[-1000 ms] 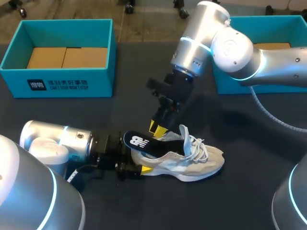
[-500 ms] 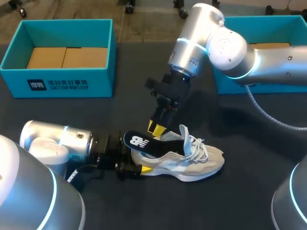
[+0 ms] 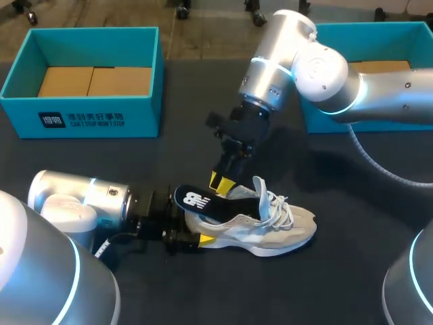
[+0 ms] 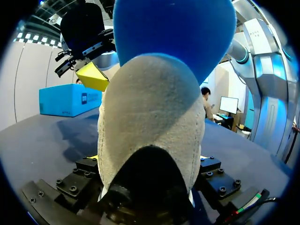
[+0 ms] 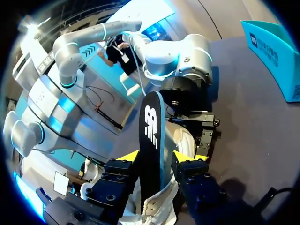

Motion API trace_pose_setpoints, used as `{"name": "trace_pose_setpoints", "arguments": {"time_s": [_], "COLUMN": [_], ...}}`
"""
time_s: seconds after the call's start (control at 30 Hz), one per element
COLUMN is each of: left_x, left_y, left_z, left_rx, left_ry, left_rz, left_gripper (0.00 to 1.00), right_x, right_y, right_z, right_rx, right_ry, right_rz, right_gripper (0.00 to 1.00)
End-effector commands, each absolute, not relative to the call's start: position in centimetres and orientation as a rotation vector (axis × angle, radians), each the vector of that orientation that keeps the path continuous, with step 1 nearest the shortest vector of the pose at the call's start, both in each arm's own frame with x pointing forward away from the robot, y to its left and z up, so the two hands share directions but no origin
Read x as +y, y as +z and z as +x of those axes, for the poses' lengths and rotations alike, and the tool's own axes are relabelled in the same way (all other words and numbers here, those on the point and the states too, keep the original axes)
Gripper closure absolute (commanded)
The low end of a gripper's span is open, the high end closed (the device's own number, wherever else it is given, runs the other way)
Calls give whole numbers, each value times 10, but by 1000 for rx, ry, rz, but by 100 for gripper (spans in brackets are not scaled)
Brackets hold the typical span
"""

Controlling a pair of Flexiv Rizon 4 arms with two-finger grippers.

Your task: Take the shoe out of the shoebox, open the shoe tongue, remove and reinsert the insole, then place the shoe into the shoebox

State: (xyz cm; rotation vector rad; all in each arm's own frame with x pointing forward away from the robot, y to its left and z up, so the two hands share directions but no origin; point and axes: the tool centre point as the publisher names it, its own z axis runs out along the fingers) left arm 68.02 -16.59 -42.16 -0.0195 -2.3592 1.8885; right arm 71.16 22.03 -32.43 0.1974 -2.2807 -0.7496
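Head view: the shoe (image 3: pixel 270 227) stands upright on the tabletop (image 3: pixel 352 203), well apart from the teal shoebox (image 3: pixel 84 78). The left gripper (image 3: pixel 193 238) has its jaws clamped on the heel. The insole (image 3: pixel 199 202) juts up out of the heel opening.

Left wrist view: the heel fills the space between the jaws.

Right wrist view: the right gripper (image 5: pixel 154 157) has narrow jaws astride the insole, with a slight gap at one side.

Shoe (image 3: pixel 270 227): white/grey sneaker w/ laces, upright on table (image 3: pixel 338 284), front-centre; heel to left, toe to right, tongue up.
Insole (image 3: pixel 203 203): dark, white logo; partly out, back end tilted up over heel.
Shoebox (image 3: pixel 95 112): teal, open, back-left.
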Motion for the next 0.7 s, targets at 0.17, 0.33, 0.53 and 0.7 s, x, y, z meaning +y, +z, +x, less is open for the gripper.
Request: {"name": "trace_pose_setpoints", "arguments": {"time_s": [0.17,0.33,0.53,0.7], "left_x": [-167,-167,-167,-167], "left_y": [-426,-426,-426,-426], "left_z": [682,682,682,682], "left_rx": [-2359,-2359,-2359,-2359], "left_ry": [1888,1888,1888,1888], "left_rz": [-19,-19,-19,-19], "left_gripper": [100,100,100,100], "right_x": [224,224,226,226], "right_y": [-334,-336,-338,-338], "right_z": [719,718,717,711], "right_rx": [-2233,-2213,-2170,-2150], "right_ry": [-752,-764,-759,-753], "right_rz": [205,205,200,192], "right_gripper": [55,55,56,56]}}
